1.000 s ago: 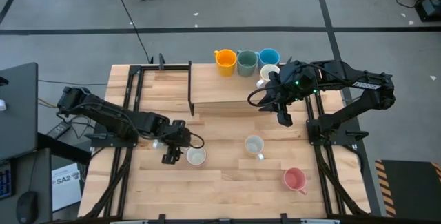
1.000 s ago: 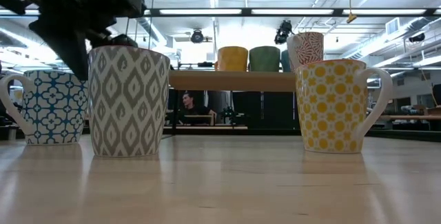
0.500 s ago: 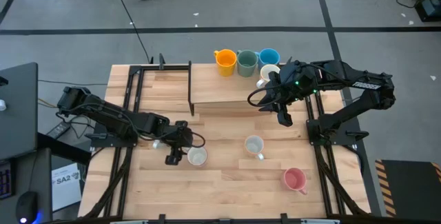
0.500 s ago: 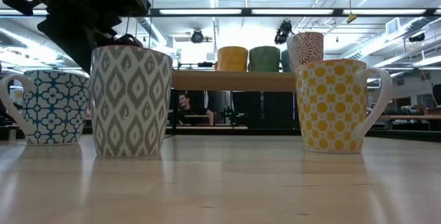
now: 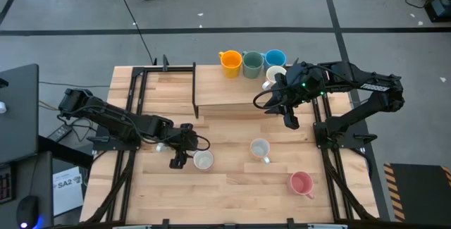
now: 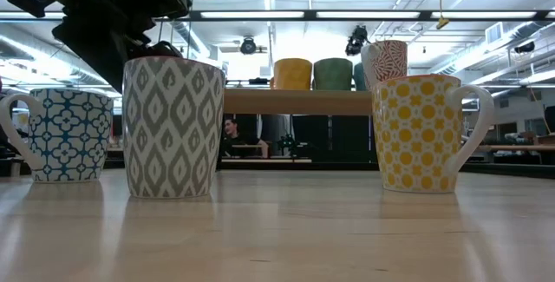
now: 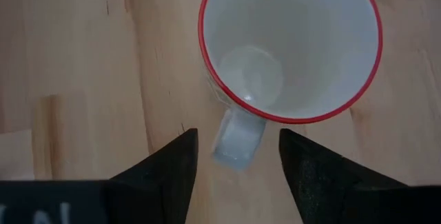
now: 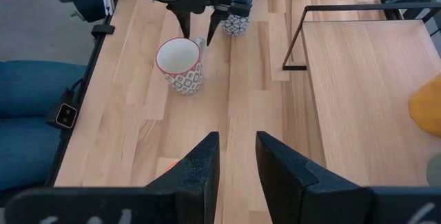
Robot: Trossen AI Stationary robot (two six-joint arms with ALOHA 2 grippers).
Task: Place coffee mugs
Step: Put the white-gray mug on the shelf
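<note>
Looking straight down, you see the left gripper (image 5: 179,160) low over the near-left part of the table (image 5: 232,187), its fingers (image 7: 165,176) about half open and holding nothing. The handle of a grey-patterned mug (image 5: 203,160) with a red rim sits in the gap between those fingers without either one pressing it; the mug stands upright just right of the gripper. From the right wrist camera, a blue-patterned mug (image 8: 237,7) stands just beyond that gripper.

The right gripper (image 5: 289,122) hangs above the right end of the raised shelf (image 5: 225,91), fingers (image 8: 196,172) partly apart with nothing between them.

On the shelf's far edge you have an orange mug (image 5: 230,62), a green mug (image 5: 252,63), a blue mug (image 5: 275,58) and a white mug (image 5: 274,75), close together in a row. A pale mug (image 5: 260,149) stands mid-table, and a pink mug (image 5: 301,182) sits near the right front corner. From table height, a yellow-patterned mug (image 6: 425,134) stands at right.

A white sheet (image 5: 65,184) beside the table's left edge carries print that looks like "SA2".
</note>
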